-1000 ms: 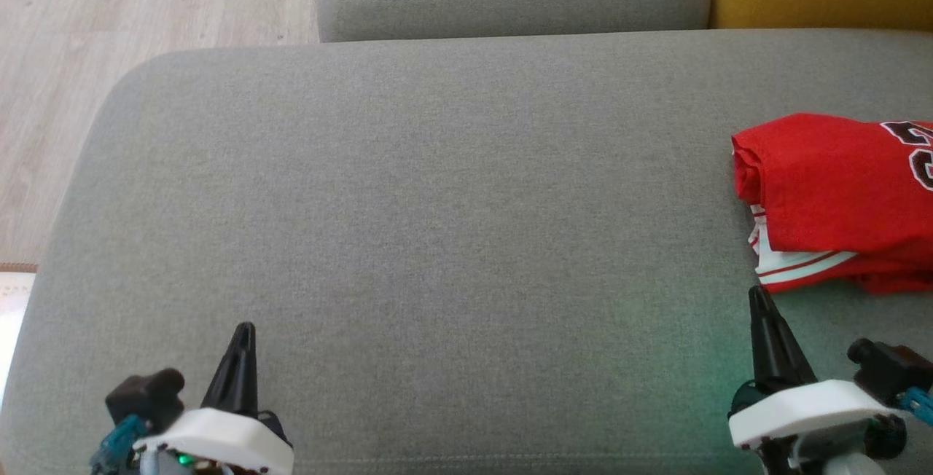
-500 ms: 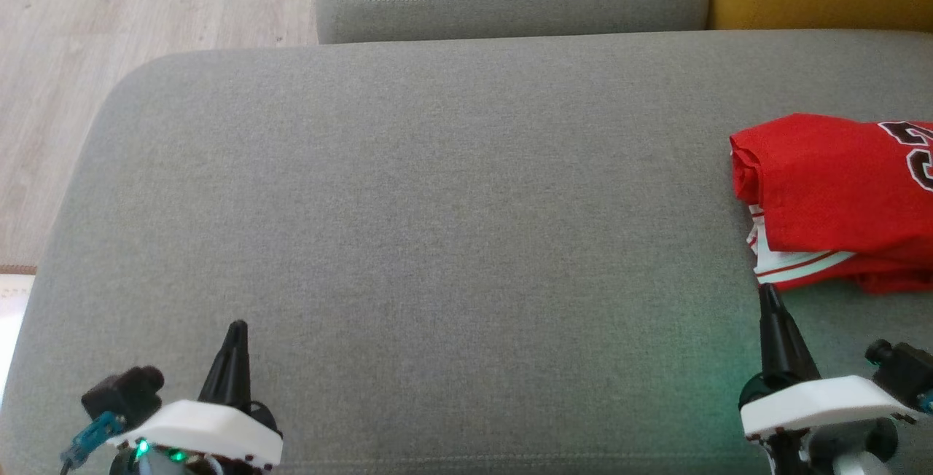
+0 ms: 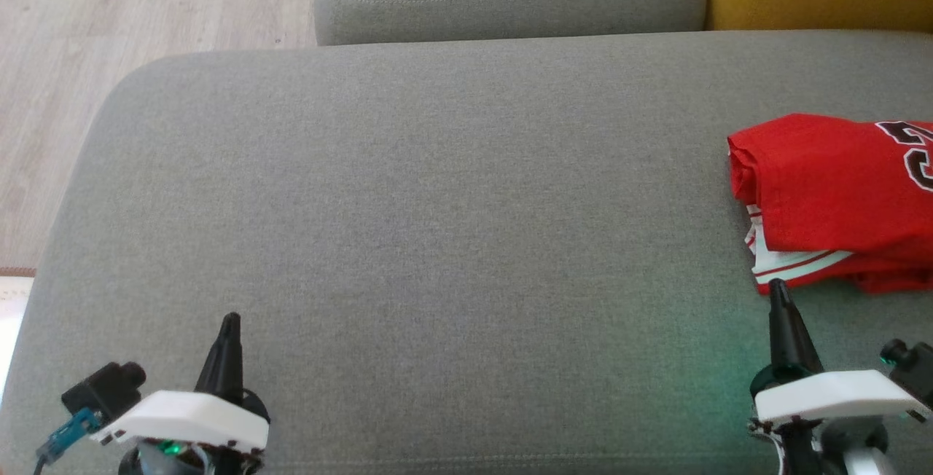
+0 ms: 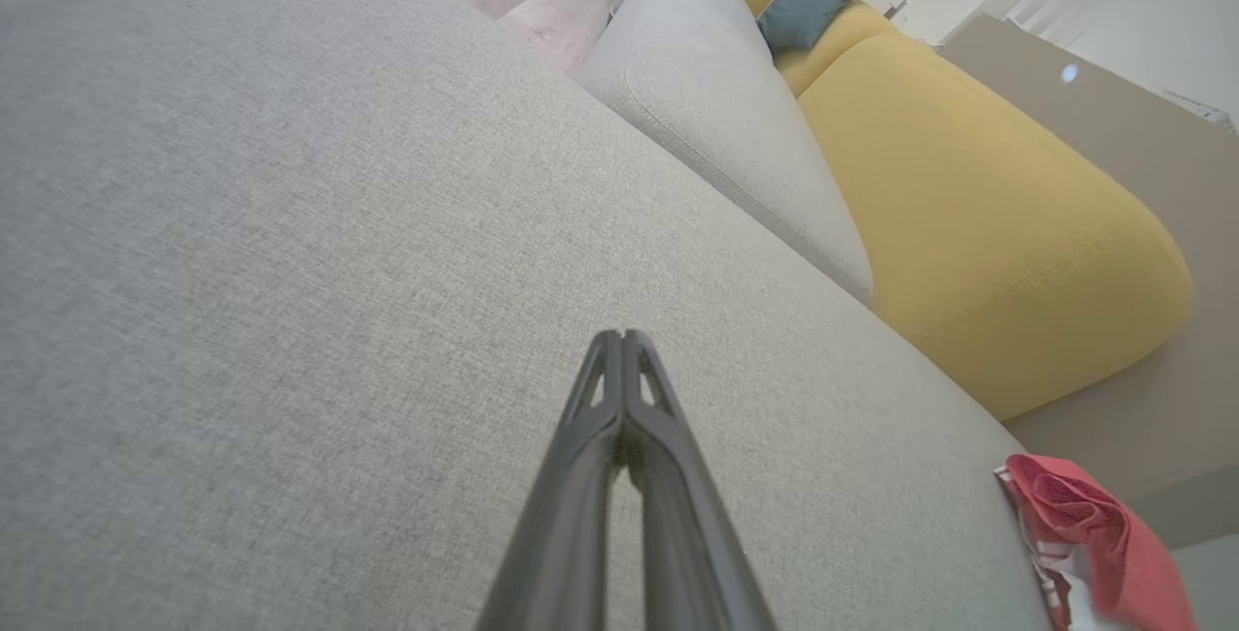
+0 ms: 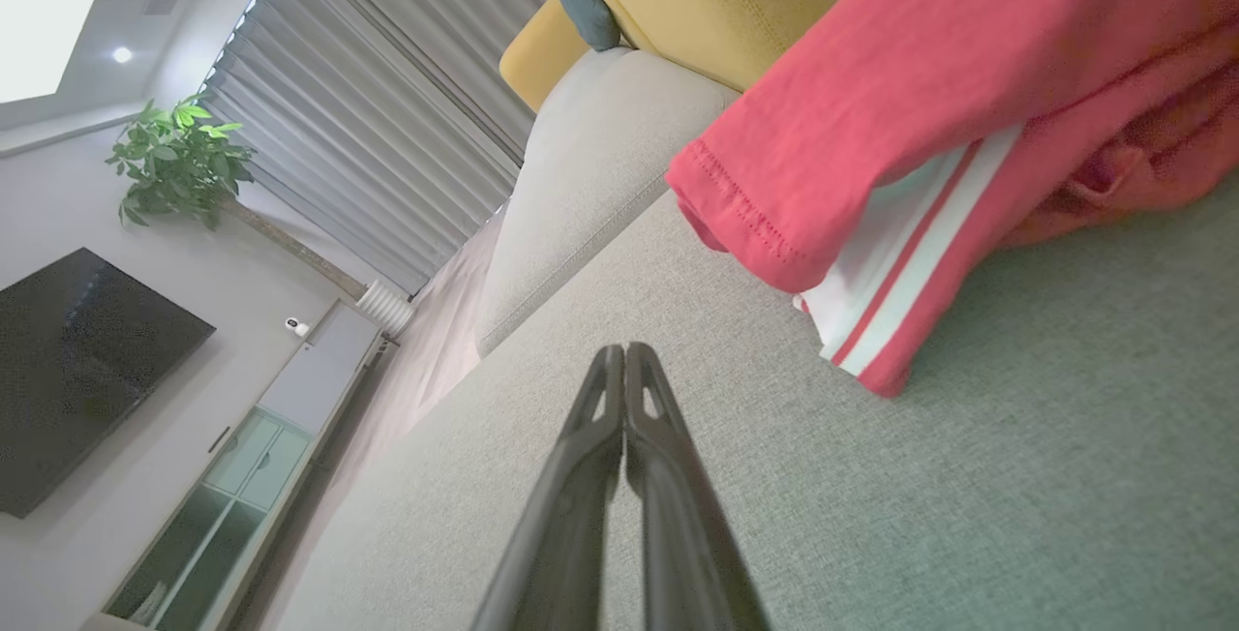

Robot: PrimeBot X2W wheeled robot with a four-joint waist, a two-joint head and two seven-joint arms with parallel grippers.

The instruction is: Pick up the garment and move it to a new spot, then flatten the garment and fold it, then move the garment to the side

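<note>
- At the far right of the grey sofa seat [image 3: 437, 205], the red garment [image 3: 831, 191] was found lying in a folded bundle, partly cut off by the edge of the head view.
- Both claws were seen closed with nothing gripped. The left claw [image 3: 231, 318] was well apart from the cloth, and the right claw [image 3: 778, 285] was just beside its striped white hem [image 5: 905, 254].
- The garment was judged light, soft and limp, and likely to sag and come unfolded if lifted by one layer.
- A hold was judged best taken through all layers at the thick rolled edge [image 3: 740, 169], or at two corners at once.
</note>
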